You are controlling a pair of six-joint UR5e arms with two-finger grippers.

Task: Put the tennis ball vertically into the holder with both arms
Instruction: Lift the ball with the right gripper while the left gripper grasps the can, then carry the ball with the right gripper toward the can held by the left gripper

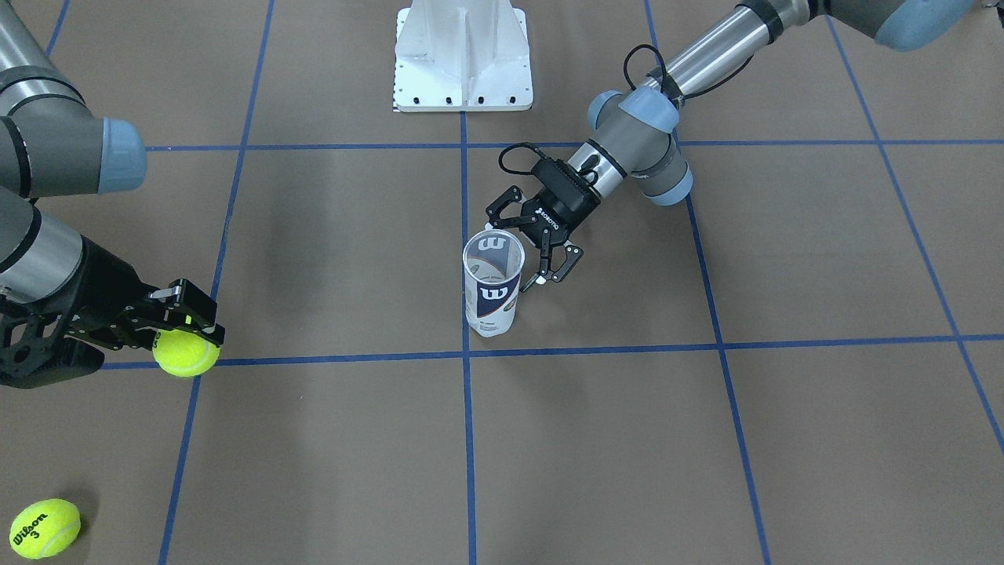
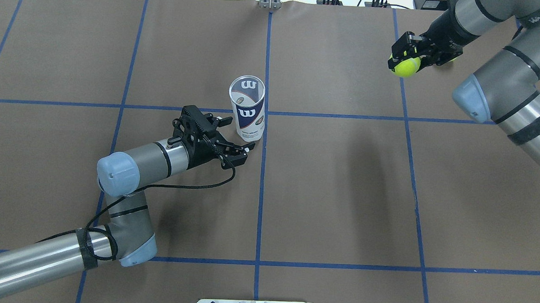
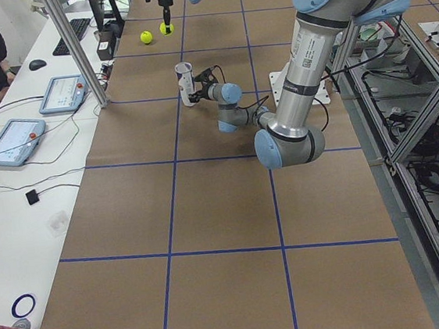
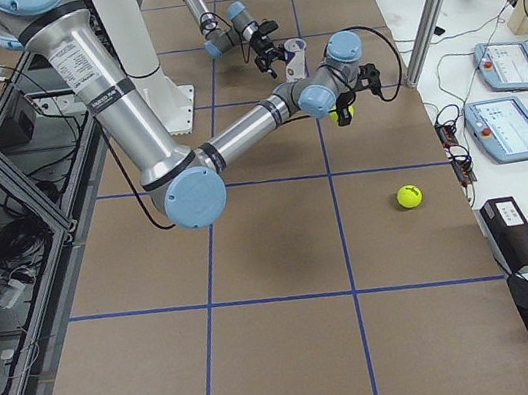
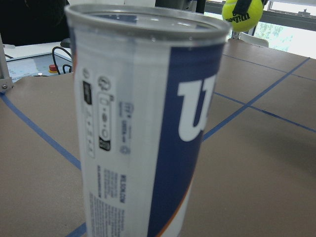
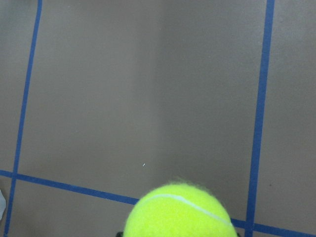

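The worktop (image 2: 341, 195), covered in brown paper and crossed by blue tape lines (image 2: 261, 192), is carrying everything. The left arm (image 2: 160, 158) is hanging low over it on the robot's left of the holder, pointing at the holder. The right arm (image 2: 510, 75) is hanging well away from the holder on the robot's right. A white base (image 1: 463, 59) is sitting on the robot's side of the holder, apart from it. The holder (image 2: 248, 109) is standing upright near the worktop's middle, just beside a crossing of the tape lines, with its open mouth facing up and its navy label with the white W showing. The left claw (image 2: 240, 133) is sitting low at the holder and is spread wide, with its fingers flanking the holder's lower part in the overhead view; whether either finger is touching it I cannot tell. The right claw (image 2: 406, 62) is pointing down and pinching a ball (image 2: 406, 67), well apart from the holder toward the robot's right. A second ball (image 1: 45, 528), marked Wilson 3, is lying loose on the worktop, farther from the holder in much the same direction, beyond the pinched ball.
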